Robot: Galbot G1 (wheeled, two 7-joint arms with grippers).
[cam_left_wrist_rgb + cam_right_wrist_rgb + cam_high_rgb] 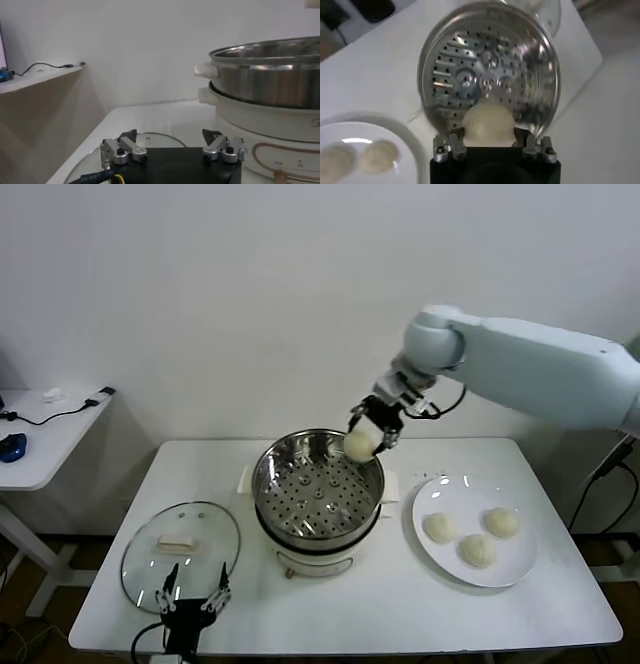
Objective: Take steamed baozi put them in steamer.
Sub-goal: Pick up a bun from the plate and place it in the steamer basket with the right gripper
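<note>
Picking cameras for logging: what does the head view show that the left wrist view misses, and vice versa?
Head view only: the right gripper shut on a baozi above the steamer's far rim, the empty perforated tray, and three baozi on the white plate.
Left wrist view only: the steamer's outer wall and white handle from the side.
Both: the open left gripper at the near table edge by the glass lid, and the steamer.

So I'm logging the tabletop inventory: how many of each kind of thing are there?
Baozi: 4, one in the right gripper, three on the plate
Steamer: 1
Plate: 1
Glass lid: 1
Total: 7
</note>
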